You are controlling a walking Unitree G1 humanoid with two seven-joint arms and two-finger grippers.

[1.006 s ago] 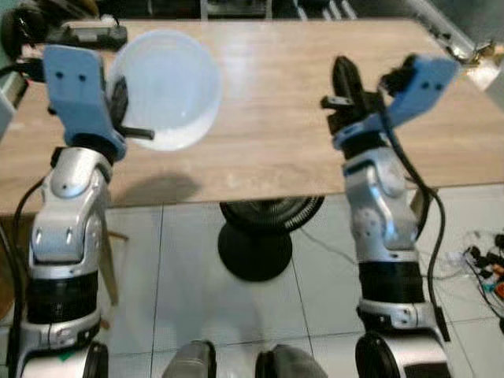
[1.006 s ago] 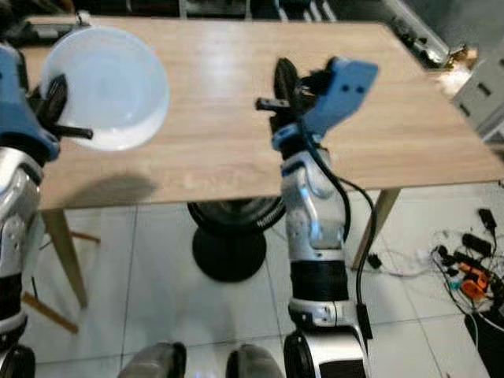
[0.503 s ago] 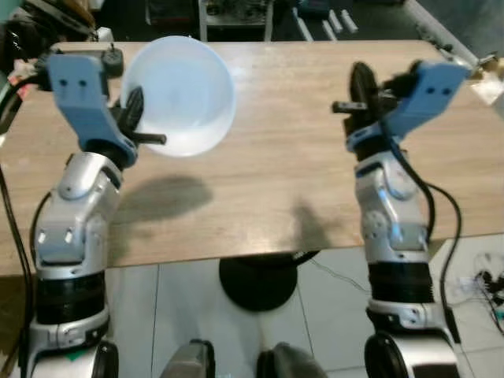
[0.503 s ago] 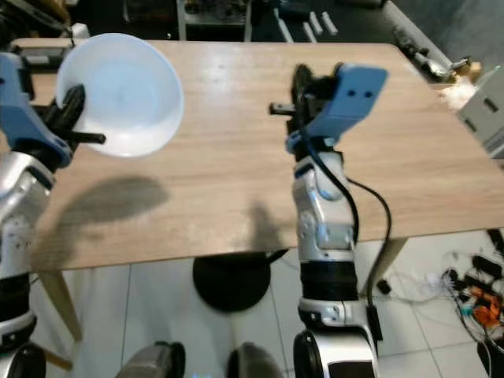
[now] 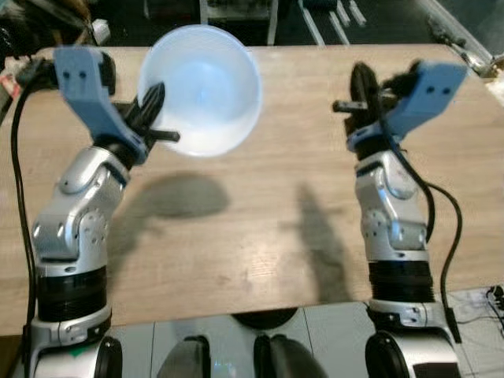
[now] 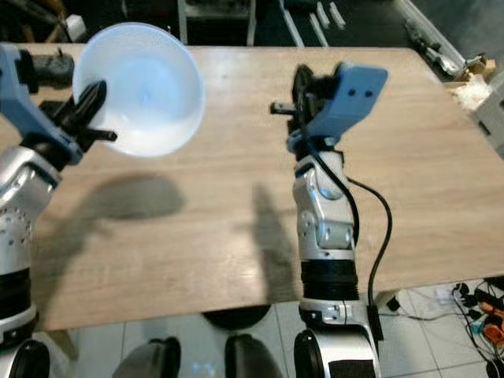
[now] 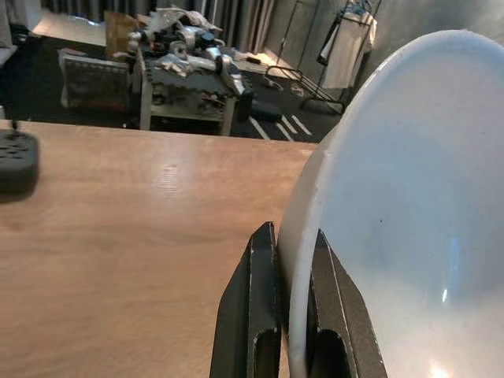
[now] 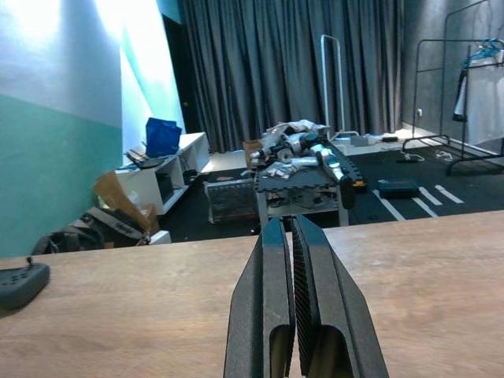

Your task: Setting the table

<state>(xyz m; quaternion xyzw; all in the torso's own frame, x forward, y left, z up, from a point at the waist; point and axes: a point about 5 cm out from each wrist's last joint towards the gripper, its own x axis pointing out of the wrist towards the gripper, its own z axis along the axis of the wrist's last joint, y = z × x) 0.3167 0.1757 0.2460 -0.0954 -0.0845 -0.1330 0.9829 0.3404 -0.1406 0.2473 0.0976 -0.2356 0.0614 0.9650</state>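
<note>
**Bowl aloft, pinched at the rim**

Left gripper (image 7: pixel 283 315) clamped on white bowl (image 5: pixel 201 87), held tilted above wooden table (image 5: pixel 260 220). Looks light, stiff, slick (thin rim grip, likely to slip). Right gripper (image 8: pixel 293 307) closed, empty, hovering

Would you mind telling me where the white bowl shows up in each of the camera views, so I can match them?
Left eye view: the white bowl is upper left, raised over the wooden table, its rim pinched by the left gripper.
Right eye view: upper left.
Left wrist view: along the right side, rim between the black fingers.
Right wrist view: not in it.
Shared landmark: the wooden table.
</note>
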